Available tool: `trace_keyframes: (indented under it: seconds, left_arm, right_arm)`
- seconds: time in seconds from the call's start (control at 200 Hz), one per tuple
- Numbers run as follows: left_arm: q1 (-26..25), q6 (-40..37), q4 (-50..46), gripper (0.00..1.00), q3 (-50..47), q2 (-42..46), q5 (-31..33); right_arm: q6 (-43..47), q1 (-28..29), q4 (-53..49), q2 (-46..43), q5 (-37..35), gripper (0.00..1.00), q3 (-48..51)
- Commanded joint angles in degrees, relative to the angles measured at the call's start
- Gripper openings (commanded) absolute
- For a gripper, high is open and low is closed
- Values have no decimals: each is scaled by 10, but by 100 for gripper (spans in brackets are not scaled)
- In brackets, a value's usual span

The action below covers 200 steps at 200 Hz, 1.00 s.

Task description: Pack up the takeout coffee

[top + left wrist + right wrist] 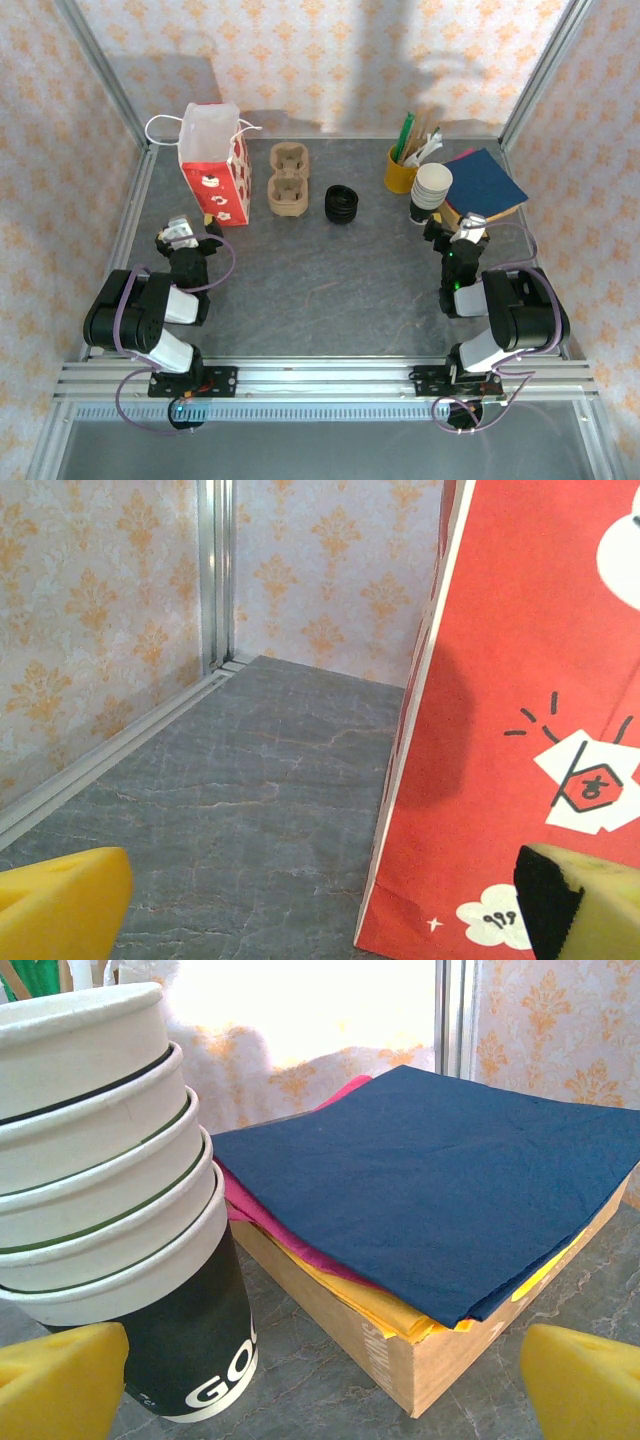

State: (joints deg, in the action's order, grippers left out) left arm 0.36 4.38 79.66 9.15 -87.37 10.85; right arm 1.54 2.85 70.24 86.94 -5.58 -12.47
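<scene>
While left claw (186,233) and right claw (462,226) sit released, the takeout coffee (341,204) stands on the counter (330,275).
A stack of black lids is between a cardboard cup carrier (288,181) and a yellow cup (400,177); left claw faces a red paper bag (228,187), right a cup stack (432,186).
</scene>
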Motion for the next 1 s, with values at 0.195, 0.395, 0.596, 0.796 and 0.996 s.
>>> trace_keyframes:
  seconds: [0.195, 0.395, 0.596, 0.796, 0.996]
  left_arm:
    - [-16, 30, -190, 99, 11, 196, 55]
    - [-81, 142, -469, 99, 99, 374, 128]
    - [-118, 232, -681, 99, 229, 425, 73]
    - [-121, 280, -777, 99, 323, 387, -70]
    - [-168, 224, -842, 99, 382, 331, -95]
  right_arm:
    - [-51, 0, -156, -166, -50, 100, -19]
    - [-210, -3, -525, -290, -34, 100, -189]
    - [-248, -4, -805, -247, 104, 100, -390]
    - [-220, -3, -1010, -135, 158, 85, -564]
    - [-198, -3, -1135, -42, 110, 71, -675]
